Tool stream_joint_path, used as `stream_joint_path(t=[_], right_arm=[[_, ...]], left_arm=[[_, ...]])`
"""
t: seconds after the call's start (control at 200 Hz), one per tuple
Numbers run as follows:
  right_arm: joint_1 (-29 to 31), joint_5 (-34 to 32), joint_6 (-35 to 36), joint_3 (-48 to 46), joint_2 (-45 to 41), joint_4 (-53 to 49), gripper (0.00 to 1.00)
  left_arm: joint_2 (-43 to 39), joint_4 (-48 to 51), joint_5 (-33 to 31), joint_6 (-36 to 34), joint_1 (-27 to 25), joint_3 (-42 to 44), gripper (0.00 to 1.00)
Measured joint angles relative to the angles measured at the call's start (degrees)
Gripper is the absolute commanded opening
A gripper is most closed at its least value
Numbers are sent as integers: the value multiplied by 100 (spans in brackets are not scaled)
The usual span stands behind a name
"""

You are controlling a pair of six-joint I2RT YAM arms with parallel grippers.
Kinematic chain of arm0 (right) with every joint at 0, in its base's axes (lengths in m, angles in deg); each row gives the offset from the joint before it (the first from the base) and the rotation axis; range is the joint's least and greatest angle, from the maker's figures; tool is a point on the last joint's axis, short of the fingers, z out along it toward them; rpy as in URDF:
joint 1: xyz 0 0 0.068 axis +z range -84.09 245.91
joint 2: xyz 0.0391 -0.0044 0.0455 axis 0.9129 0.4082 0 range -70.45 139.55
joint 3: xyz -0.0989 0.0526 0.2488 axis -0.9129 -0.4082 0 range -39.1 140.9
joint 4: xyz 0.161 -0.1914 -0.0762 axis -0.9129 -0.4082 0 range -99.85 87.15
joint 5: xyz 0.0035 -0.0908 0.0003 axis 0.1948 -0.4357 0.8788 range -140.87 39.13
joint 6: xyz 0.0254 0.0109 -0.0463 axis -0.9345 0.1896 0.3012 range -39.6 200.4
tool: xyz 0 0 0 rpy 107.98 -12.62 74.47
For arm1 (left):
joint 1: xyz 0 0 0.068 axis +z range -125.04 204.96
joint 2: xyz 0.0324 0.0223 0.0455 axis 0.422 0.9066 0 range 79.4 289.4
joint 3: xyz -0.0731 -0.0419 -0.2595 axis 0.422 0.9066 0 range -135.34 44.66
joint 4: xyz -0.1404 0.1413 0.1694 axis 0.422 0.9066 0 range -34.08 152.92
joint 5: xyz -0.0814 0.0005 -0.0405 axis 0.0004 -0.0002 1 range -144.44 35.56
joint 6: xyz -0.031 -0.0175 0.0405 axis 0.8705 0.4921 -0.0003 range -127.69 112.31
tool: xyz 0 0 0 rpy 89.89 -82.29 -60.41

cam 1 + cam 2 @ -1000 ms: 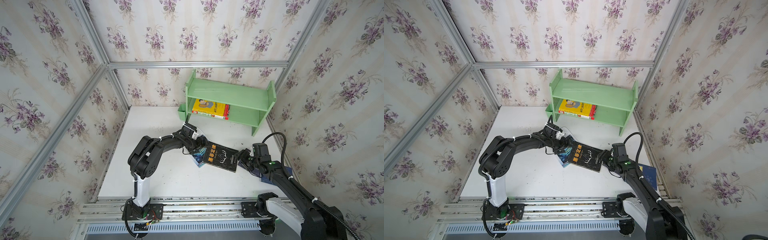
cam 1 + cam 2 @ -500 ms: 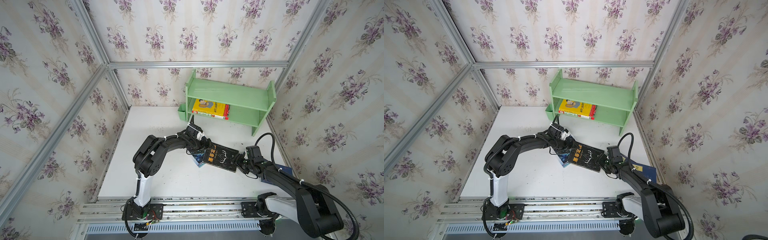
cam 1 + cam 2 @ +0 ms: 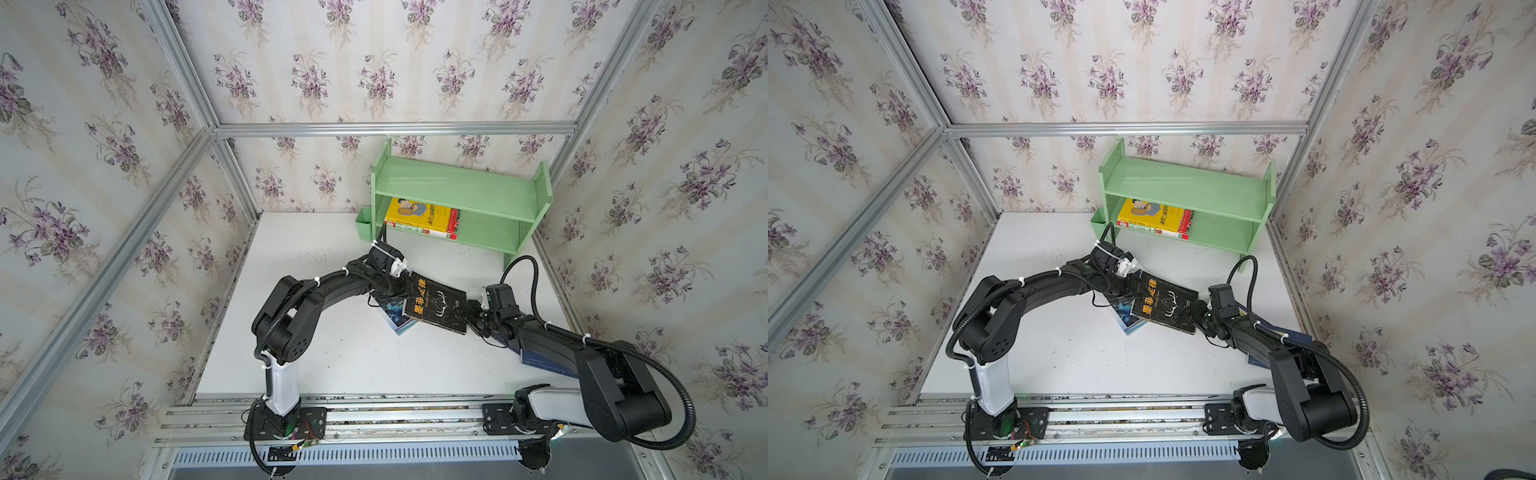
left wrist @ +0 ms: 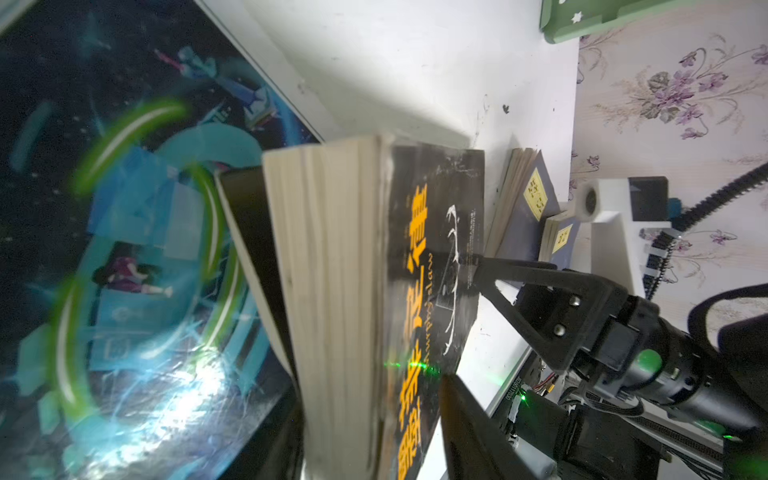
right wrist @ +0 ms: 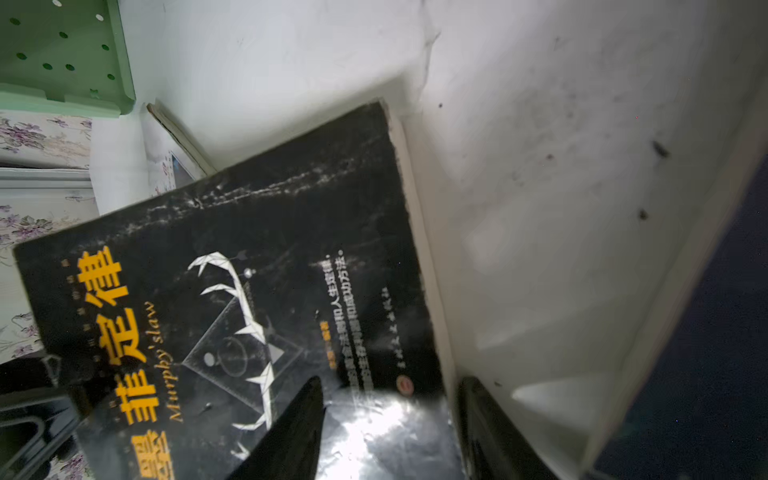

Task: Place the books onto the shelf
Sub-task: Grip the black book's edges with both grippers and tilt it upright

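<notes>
The black book with yellow characters (image 3: 436,305) lies tilted, its left end over the white-blue swirl book (image 3: 392,318). My left gripper (image 3: 403,286) straddles that end: one finger (image 4: 249,249) runs under the pages, the other (image 4: 469,415) stands by the cover, and contact there is unclear. My right gripper (image 3: 471,311) is shut on the book's right corner, one finger (image 5: 291,419) on the cover. The pale green shelf (image 3: 457,189) stands at the back. Its lower tier holds the yellow cartoon book (image 3: 419,212), stacked on another book.
Two navy books with yellow labels (image 4: 528,208) lie on the table behind the right gripper, partly under the right arm (image 3: 540,361). A small green cup (image 3: 363,224) hangs on the shelf's left end. Walls close in the table on three sides.
The left gripper stayed at the black book's left end and its jaws drew in around it. The right gripper pushed a little further onto the right corner. The book shifted a little back and left, and its left end rose.
</notes>
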Motion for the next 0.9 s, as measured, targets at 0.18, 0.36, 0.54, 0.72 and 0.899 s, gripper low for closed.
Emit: stream_joint_path(t=[0.18, 0.36, 0.54, 0.72, 0.899], right_arm=[[0, 131, -2, 109, 101, 35, 59], [0, 289, -7, 179, 190, 87, 64], [-96, 560, -164, 125, 181, 337, 85], [-398, 914, -509, -107, -42, 1051, 100], [-675, 1593, -1025, -136, -68, 2144, 100]], left_arm=[[-203, -125, 116, 2, 0, 103, 24], [-376, -249, 251, 26, 26, 103, 14], [-592, -240, 474, 181, 190, 87, 6], [-916, -243, 846, 289, 479, -57, 2], [-1165, -245, 1443, 525, 907, -179, 2]])
